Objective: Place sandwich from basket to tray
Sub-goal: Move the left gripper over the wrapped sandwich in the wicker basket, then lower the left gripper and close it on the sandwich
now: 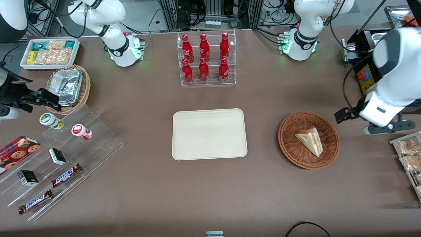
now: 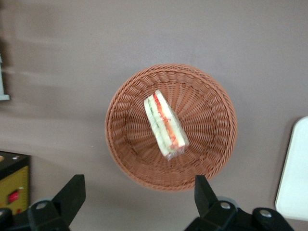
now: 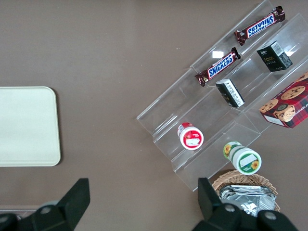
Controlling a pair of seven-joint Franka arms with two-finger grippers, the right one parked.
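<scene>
The sandwich [image 1: 310,141], a pale wedge with red, orange and green layers on its cut edge, lies in the round reddish-brown wicker basket [image 1: 289,144]. The empty cream tray [image 1: 209,134] lies mid-table beside the basket, toward the parked arm's end. My left gripper [image 1: 389,126] hangs above the table beside the basket, toward the working arm's end, apart from it. In the left wrist view the sandwich [image 2: 165,126] lies in the basket [image 2: 207,101], a tray corner [image 2: 294,173] shows, and the gripper [image 2: 139,192] is open wide and empty, off the basket's rim.
A clear rack of red bottles [image 1: 206,59] stands farther from the camera than the tray. A yellow box with a red button [image 1: 365,77] and a rack of snack packets [image 1: 409,158] sit near the gripper. An acrylic step stand [image 1: 59,164] with snacks lies toward the parked arm's end.
</scene>
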